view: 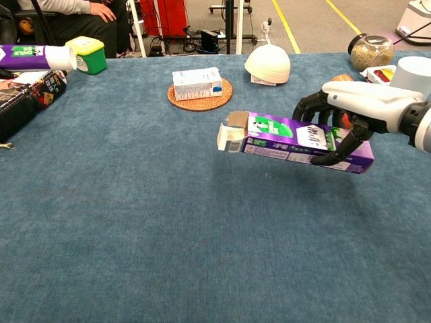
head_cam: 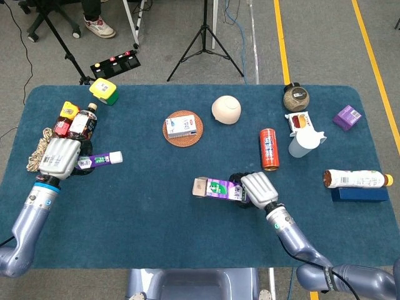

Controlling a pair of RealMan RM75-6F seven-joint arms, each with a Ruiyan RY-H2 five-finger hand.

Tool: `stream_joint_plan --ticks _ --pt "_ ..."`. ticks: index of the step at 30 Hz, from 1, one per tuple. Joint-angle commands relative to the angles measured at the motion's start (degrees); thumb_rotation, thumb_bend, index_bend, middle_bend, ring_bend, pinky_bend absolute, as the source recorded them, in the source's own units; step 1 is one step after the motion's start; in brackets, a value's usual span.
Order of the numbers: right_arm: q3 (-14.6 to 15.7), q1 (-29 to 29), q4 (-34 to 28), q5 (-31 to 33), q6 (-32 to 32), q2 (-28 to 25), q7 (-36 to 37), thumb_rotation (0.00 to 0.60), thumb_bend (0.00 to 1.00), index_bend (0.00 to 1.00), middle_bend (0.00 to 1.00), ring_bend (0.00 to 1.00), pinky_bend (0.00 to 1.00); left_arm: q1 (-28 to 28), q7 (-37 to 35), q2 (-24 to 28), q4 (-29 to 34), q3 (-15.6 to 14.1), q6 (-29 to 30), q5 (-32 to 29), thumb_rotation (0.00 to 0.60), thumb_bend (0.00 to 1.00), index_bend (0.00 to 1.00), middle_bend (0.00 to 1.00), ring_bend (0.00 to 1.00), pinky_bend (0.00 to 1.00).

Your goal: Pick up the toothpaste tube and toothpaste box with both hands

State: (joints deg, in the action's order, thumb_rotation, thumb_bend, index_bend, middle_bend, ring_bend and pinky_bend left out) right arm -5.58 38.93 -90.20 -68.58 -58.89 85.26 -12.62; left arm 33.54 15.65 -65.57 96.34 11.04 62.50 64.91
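The purple box [view: 296, 138], flap open at its left end, hangs clear of the table [view: 168, 235] at centre right of the chest view, the right hand [view: 350, 114] clamping only its far end; so lopsided a hold could let it tip or slip. At far left, the left hand [head_cam: 59, 157] grips the tube [head_cam: 100, 160] aloft, fingers [head_cam: 80, 167] wrapped round its base.

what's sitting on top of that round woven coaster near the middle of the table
A small white carton with blue print lies flat on the woven coaster. The coaster's centre is covered by it; only the rim shows.
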Motion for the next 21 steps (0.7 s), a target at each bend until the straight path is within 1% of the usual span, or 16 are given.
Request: stream_joint_plan --ticks 1,5,9,14,17,21 --pt "-1.48 0.64 -0.15 1.32 0.03 2.04 -1.49 0.6 0.5 0.45 0.48 0.5 0.59 1.6 3.25 -0.75 3.23 -0.02 -1.17 -0.98 0.6 0.39 0.65 0.53 0.53 0.72" --pt "-3.54 1.83 0.67 1.84 -1.25 5.49 -4.29 0.6 0.5 0.45 0.48 0.5 0.59 4.15 10.29 -2.7 6.71 0.05 -1.68 -3.73 0.6 0.39 0.65 0.53 0.53 0.72" --pt "-4.79 2.38 1.86 1.54 -2.86 7.97 -5.88 0.6 0.5 0.45 0.48 0.5 0.59 6.53 15.45 -4.69 8.7 0.86 -1.99 -9.54 0.6 0.39 0.65 0.53 0.53 0.72" --pt "-5.61 2.52 3.11 1.09 -4.61 9.98 -7.57 0.6 0.5 0.45 0.48 0.5 0.59 10.61 19.27 -6.51 10.2 2.5 -3.78 -18.54 0.6 0.39 0.65 0.53 0.53 0.72" --pt "-5.83 2.46 3.52 1.36 -4.96 10.5 -8.46 0.6 0.5 0.45 0.48 0.5 0.59 12.92 22.19 -7.73 10.74 2.66 -3.32 -21.77 0.6 0.39 0.65 0.53 0.53 0.72" --pt "-5.94 2.37 3.78 1.57 -5.07 10.74 -8.87 0.6 0.5 0.45 0.48 0.5 0.59 14.37 23.56 -8.34 11.67 2.84 -2.92 -24.32 0.6 0.39 0.65 0.53 0.53 0.72"
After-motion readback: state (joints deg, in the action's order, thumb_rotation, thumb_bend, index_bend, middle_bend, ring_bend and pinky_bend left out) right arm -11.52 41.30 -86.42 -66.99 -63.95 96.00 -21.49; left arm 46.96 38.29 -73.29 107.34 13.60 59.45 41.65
